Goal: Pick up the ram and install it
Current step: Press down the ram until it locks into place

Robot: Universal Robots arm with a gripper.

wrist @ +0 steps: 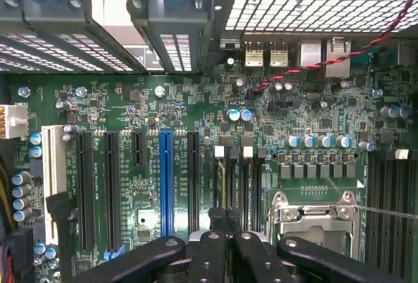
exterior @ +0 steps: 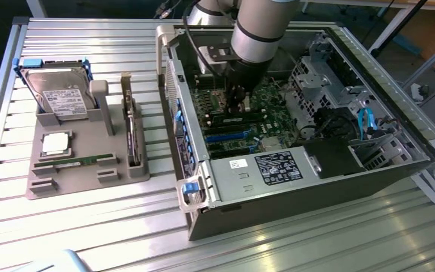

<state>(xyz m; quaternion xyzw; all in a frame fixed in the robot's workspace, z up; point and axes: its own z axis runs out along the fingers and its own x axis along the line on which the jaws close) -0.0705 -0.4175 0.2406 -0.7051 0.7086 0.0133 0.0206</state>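
My arm reaches down into the open computer case (exterior: 293, 141), with the gripper (wrist: 225, 221) low over the motherboard (wrist: 196, 165). Its fingers (wrist: 215, 244) are pressed fully together, and I can make out nothing held between them. In the wrist view they point at the narrow slots (wrist: 238, 178) beside the processor socket (wrist: 313, 214), which I judge to be the memory bay, so the posture suits pressing or seating rather than carrying. In the exterior view a green strip, which may be a module already in a slot, lies just below the gripper, but I cannot confirm that. A ram (exterior: 77, 162) stick is visible well apart from the case, lying flat in a groove of the grey parts holder (exterior: 89, 187) on the exterior view's left, in front of the square processor chip (exterior: 56, 144). It is long, thin and green, with small dark chips along it. The holder keeps each part in its own recess, presumably for repeatable picking; the hard drive (exterior: 59, 93) stands at its far end.
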